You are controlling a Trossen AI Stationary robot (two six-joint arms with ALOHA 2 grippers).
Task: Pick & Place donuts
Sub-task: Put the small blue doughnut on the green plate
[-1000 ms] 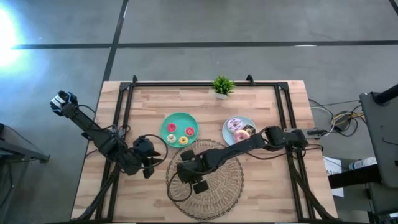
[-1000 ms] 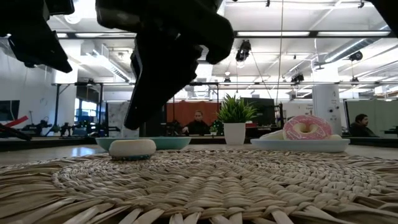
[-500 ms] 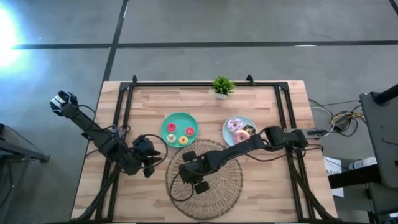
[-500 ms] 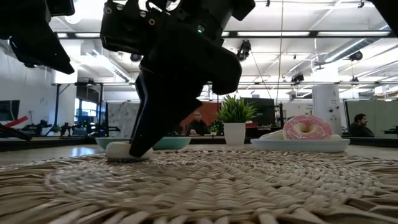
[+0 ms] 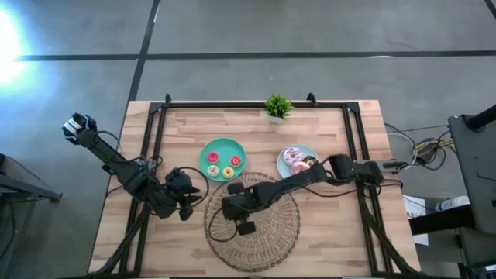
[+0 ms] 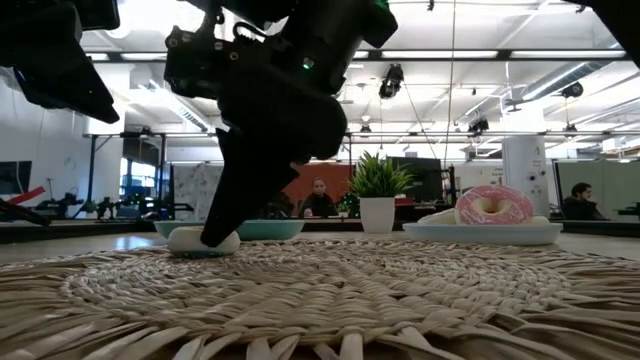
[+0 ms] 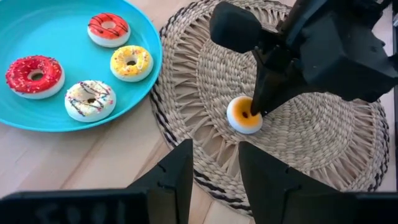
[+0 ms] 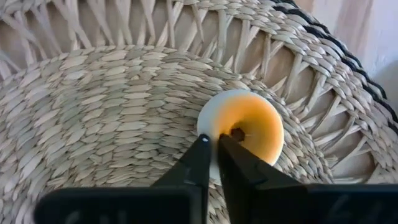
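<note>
1. High view: right gripper [image 5: 232,208] reaching over the wicker mat [image 5: 267,232], near its edge toward the teal plate [image 5: 209,151]; left gripper [image 5: 188,198] parked just beside the mat. Four small donuts showing on the teal plate, larger ones on the light-blue plate [image 5: 284,167].
2. Low view: dark fingers touching down on a pale donut [image 6: 203,241] on the mat.
3. Left wrist view: four small donuts on the plate, an orange donut [image 7: 244,116] on the mat under the right gripper; own jaws spread, empty.
4. Right wrist view: jaws almost pressed together, tips at the donut's hole. Pick seemingly under way, placing not yet done.
</note>
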